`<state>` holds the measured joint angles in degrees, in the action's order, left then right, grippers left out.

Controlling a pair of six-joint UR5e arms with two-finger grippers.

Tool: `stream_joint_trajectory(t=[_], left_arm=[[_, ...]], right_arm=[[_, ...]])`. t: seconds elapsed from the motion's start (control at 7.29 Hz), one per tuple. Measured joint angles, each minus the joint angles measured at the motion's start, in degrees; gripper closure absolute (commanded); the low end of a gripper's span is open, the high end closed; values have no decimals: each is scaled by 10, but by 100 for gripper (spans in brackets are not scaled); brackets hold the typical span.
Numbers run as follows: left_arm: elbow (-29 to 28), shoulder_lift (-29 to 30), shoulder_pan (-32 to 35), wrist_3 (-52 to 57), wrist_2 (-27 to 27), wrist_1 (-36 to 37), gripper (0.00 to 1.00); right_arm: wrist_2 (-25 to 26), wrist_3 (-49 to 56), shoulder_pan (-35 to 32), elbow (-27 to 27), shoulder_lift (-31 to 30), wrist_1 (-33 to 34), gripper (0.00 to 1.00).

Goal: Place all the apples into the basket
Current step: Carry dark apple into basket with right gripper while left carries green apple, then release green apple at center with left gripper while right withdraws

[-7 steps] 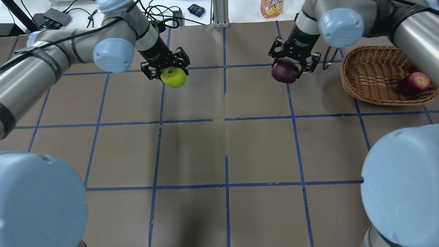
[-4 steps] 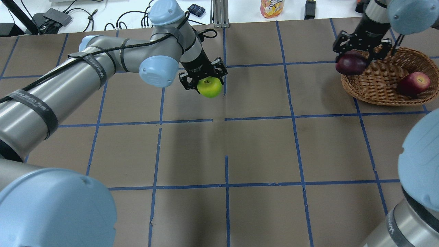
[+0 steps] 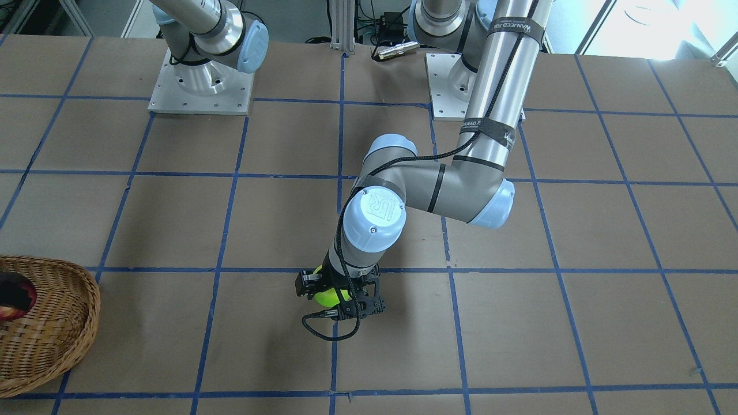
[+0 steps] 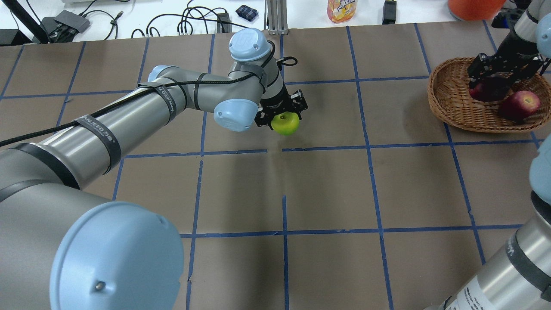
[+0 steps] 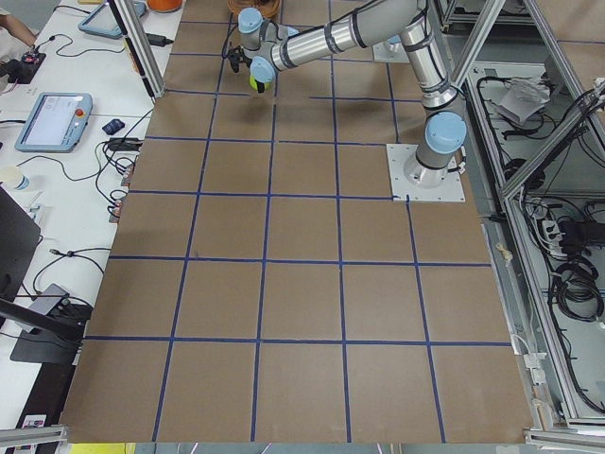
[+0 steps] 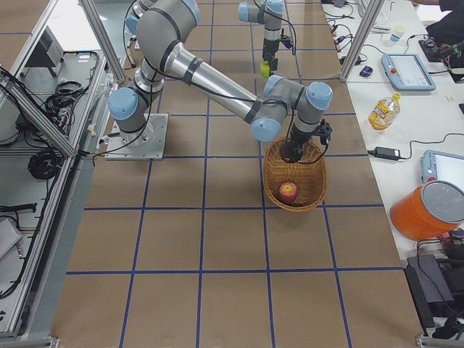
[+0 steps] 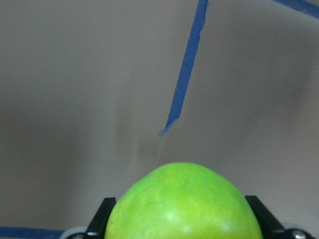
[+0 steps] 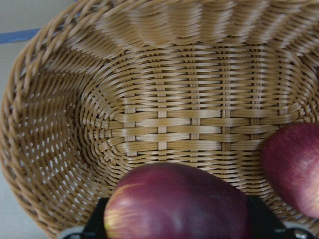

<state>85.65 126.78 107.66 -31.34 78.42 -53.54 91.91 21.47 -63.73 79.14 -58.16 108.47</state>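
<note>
The brown paper table [image 4: 327,189], flat and matte and ruled into squares by blue tape [image 4: 232,151], has no fruit lying on it; two of the apples hang in the grippers. The left gripper [image 4: 282,113] is clamped on the green apple [image 4: 286,124], a smooth, glossy lime ball, and in the last half second has carried it across the centre tape line toward the basket, though it is still well apart from it and held above the paper. Farther off, the right gripper [image 4: 499,79] has moved from the basket's near rim to well inside it. Its fingers grip the purple apple [image 8: 177,201], dark maroon with a dull sheen, just beside the red apple [image 4: 521,104], which already rests on the woven floor. Whether the purple one touches the weave cannot be told. The basket [image 4: 443,110] is a shallow oval of stiff brown wicker with a ribbed bottom and a braided rim, so round fruit should settle rather than roll out. By my reading, the second apple is about ready to be released, and the green one has the longer trip left.
</note>
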Motion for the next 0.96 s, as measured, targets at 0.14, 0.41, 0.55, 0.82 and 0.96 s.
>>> stream_joint_trajectory(t=[0.14, 0.41, 0.55, 0.82, 0.96], left_arm=[[0, 6, 5, -8, 0, 4, 0], [-2, 15, 12, -31, 0, 15, 0], [-10, 10, 9, -32, -3, 16, 0], [-22, -25, -14, -29, -9, -11, 0], [-23, -52, -36, -16, -15, -42, 0]], right_arm=[[3, 25, 8, 1, 13, 12, 92], [6, 49, 16, 3, 35, 36, 91], [7, 48, 18, 4, 41, 42, 90], [7, 34, 19, 4, 46, 45, 0], [6, 32, 19, 3, 46, 45, 0]])
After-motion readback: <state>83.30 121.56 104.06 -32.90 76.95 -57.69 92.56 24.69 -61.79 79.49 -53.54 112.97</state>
